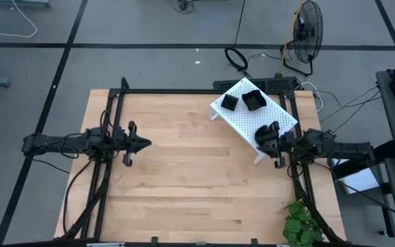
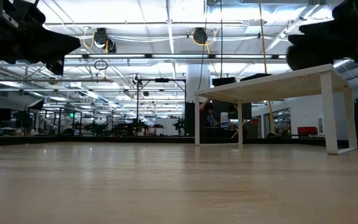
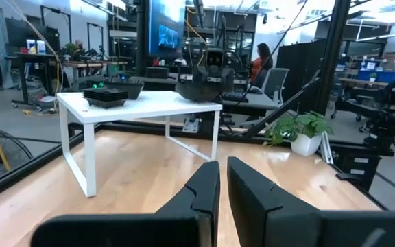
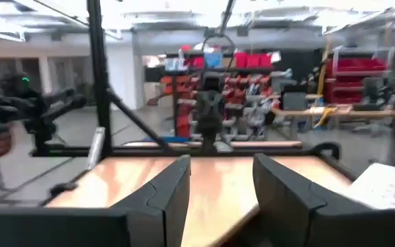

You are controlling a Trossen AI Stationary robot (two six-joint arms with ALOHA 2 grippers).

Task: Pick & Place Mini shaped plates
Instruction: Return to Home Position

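Nearest, a potted plant [image 1: 300, 223] stands at the worktop's [image 1: 184, 178] near right corner. Midway along the left edge, the left gripper [image 3: 223, 168] hangs with its fingers almost together, holding nothing. By the right edge, the right gripper [image 4: 223, 161] is part open, holding a dark plate. It is aimed toward the left edge, with the white rack [image 1: 280, 113] just beside it. The mini shaped plates [image 1: 253, 100] sit in dark stacks on that rack at the far right corner, on the right gripper's far side. The right arm is much the nearer. I judge that no pick is left, only a set-down and a retreat.
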